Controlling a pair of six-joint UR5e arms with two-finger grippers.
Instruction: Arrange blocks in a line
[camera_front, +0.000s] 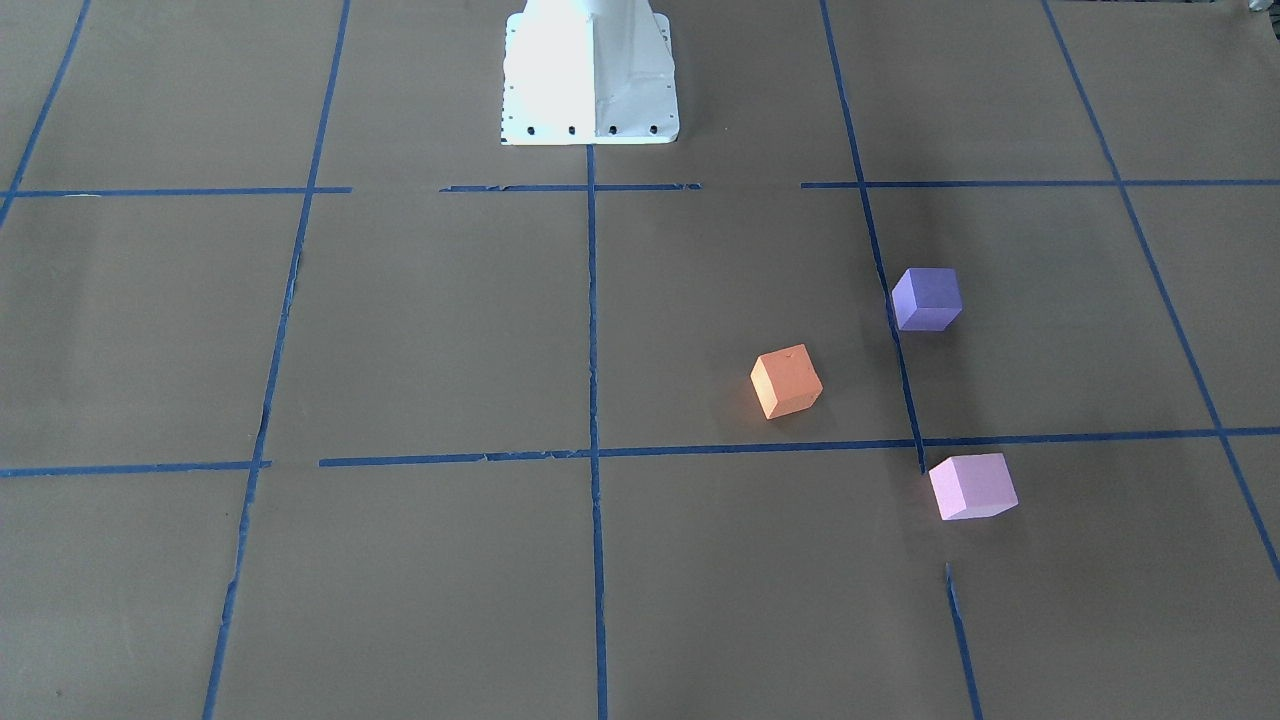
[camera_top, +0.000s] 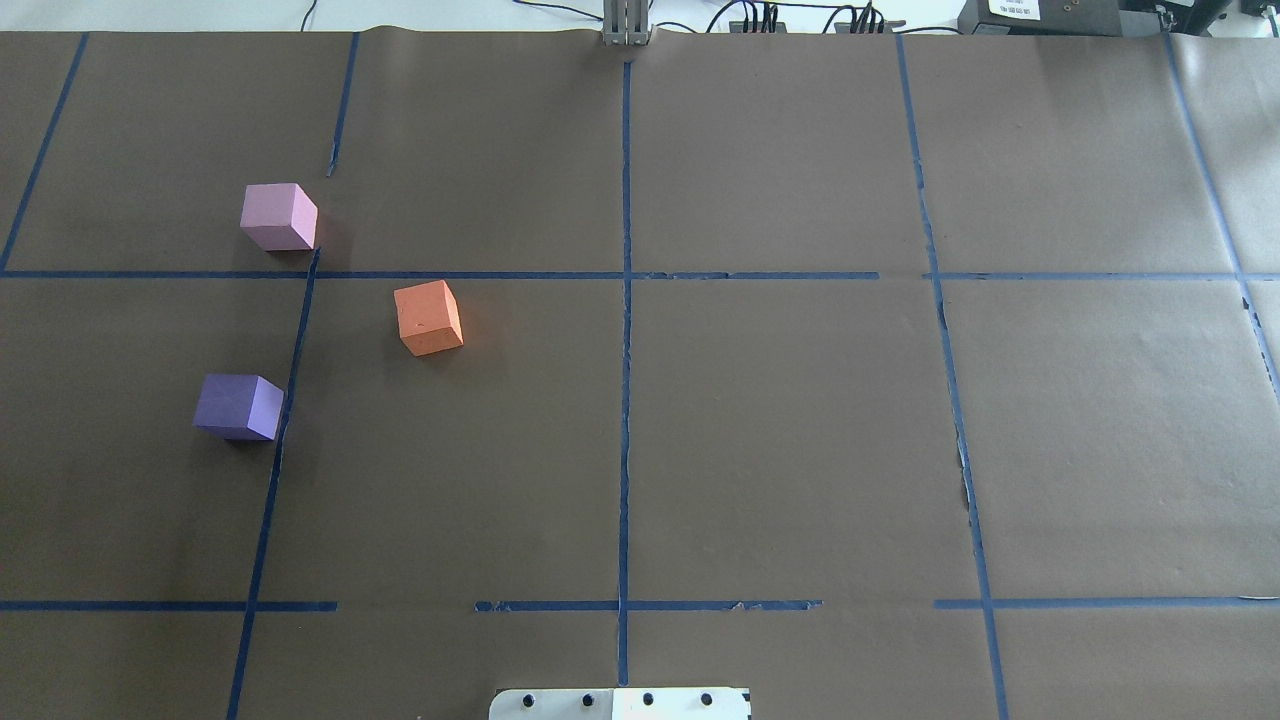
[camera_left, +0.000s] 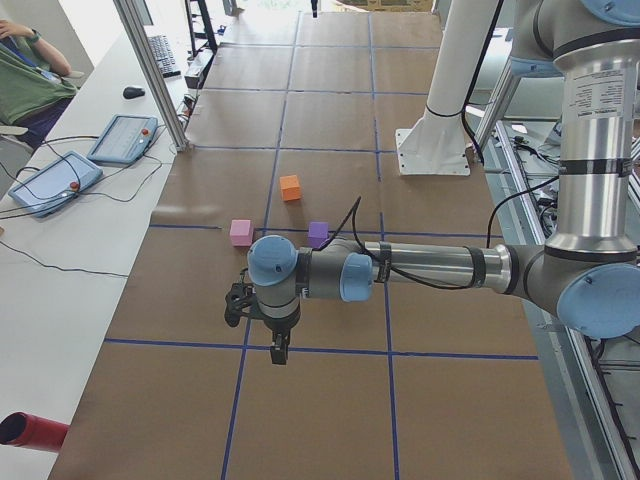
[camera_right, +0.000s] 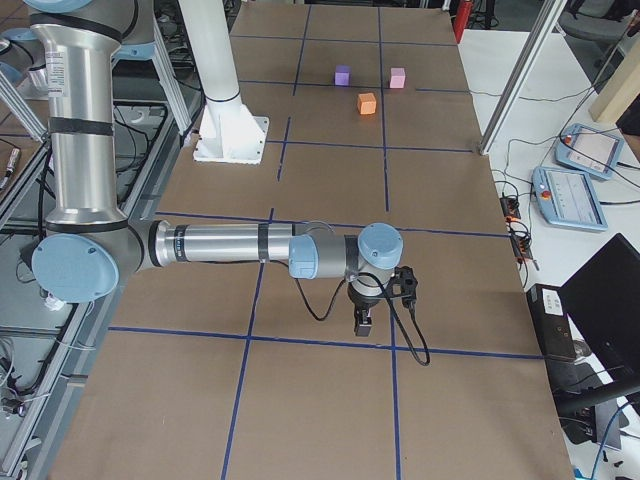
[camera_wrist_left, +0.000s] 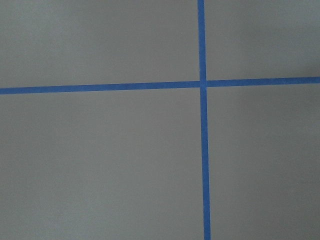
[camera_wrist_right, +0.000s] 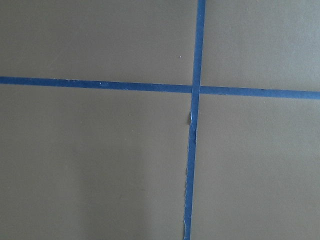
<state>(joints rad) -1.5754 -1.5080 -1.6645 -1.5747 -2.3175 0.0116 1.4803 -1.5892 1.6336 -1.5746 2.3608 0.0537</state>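
Observation:
Three foam cubes lie apart on the brown paper on the robot's left half. The orange block (camera_top: 428, 317) (camera_front: 786, 381) sits nearest the centre line. The purple block (camera_top: 238, 406) (camera_front: 927, 298) lies closer to the robot, the pink block (camera_top: 279, 216) (camera_front: 972, 486) farther away. They also show in the left side view: orange (camera_left: 290, 187), pink (camera_left: 240, 232), purple (camera_left: 318, 234). My left gripper (camera_left: 277, 352) hangs over the table's left end, away from the blocks. My right gripper (camera_right: 363, 323) hangs over the right end. I cannot tell whether either is open or shut.
The white robot base (camera_front: 590, 75) stands at the table's robot-side edge. Blue tape lines (camera_top: 625, 300) grid the brown paper. Tablets (camera_left: 122, 138) and cables lie on the white side bench, and a person (camera_left: 25, 75) sits there.

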